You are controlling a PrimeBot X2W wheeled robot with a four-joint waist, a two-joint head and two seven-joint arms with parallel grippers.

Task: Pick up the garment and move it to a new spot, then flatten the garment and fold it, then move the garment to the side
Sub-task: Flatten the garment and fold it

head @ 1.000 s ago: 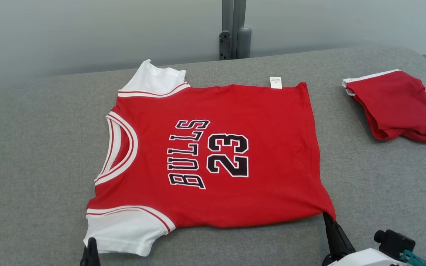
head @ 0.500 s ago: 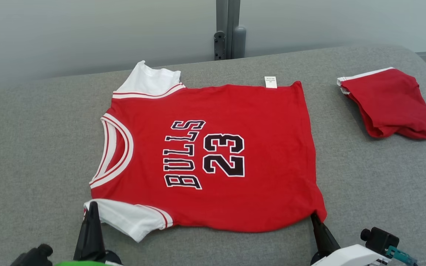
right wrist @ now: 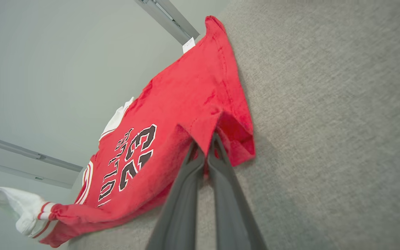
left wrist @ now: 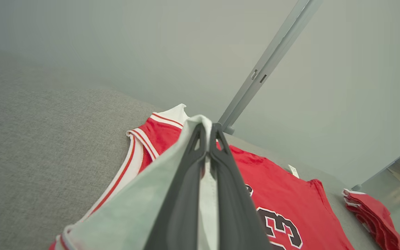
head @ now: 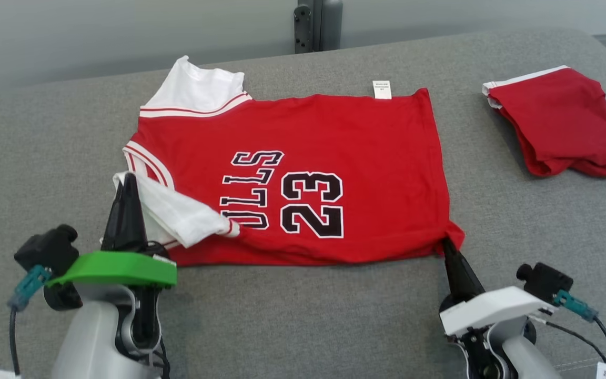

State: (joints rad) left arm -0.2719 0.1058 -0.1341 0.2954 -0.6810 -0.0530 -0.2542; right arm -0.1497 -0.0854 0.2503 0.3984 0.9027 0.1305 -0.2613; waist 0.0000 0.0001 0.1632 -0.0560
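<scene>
the jersey [head: 366, 142] lies front up on the grey pad [head: 303, 316], in the middle of the head view. its collar points to 9 o'clock and its hem to 3 o'clock.

the left gripper [head: 127, 181] is clamped on the near sleeve [head: 177, 213], at about 8 o'clock of the jersey. that white sleeve is lifted and turned over toward 12 o'clock, so it covers the first letters of the black print [head: 308, 202]. in the left wrist view the two fingers [left wrist: 182, 194] press together with white cloth pinched between them.

the right gripper [head: 446, 245] is clamped on the near hem corner [head: 453, 234], at about 4 o'clock of the jersey. in the right wrist view the red cloth bunches around the closed tips.

the far sleeve [head: 198, 87] lies flat at 11 o'clock. a small white tag [head: 381, 89] sticks out of the far edge at about 1 o'clock.

a folded red garment [head: 561, 121] lies well apart at 2 o'clock of the jersey, near the pad's right edge. a grey post [head: 313, 23] stands behind the pad at 12 o'clock.
</scene>
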